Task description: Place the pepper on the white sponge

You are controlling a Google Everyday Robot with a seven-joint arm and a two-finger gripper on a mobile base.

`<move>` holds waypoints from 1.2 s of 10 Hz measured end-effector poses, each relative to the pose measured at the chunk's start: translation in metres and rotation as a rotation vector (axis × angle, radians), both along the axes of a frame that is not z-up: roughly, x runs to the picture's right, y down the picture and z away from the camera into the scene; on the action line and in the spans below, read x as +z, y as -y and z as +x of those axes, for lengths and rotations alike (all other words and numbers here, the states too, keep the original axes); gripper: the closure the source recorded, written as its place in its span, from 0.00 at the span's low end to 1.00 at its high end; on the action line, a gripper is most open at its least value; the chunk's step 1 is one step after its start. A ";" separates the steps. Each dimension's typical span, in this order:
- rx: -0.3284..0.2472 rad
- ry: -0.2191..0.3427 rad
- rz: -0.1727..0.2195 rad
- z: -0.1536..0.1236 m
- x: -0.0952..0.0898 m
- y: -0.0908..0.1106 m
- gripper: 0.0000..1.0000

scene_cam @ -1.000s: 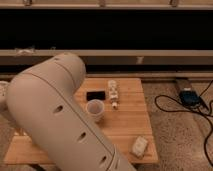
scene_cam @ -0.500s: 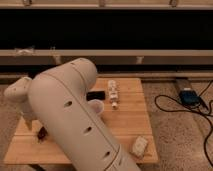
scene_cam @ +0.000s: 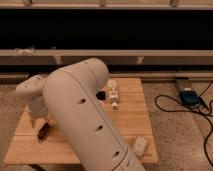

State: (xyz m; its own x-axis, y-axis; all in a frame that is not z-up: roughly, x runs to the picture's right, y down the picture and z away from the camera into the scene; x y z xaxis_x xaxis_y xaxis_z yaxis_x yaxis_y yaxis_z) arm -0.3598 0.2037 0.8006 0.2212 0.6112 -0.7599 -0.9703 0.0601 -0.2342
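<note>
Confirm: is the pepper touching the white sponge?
Apart. Camera view: the pepper is by the gripper at the left end of the table; the white sponge lies near its right front corner.

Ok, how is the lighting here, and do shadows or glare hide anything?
Camera view: soft warm light on the wooden table, no glare; the wall band behind is nearly black. The gripper sits low over the table's left side, shaded beneath the arm; the white sponge near the front right corner is evenly lit.
</note>
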 end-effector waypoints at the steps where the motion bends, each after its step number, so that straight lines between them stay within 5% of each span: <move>1: -0.001 0.001 0.001 -0.001 0.001 -0.001 0.35; 8: -0.033 -0.031 0.003 0.008 0.009 -0.013 0.36; 12: -0.057 -0.020 0.007 0.013 0.008 -0.016 0.71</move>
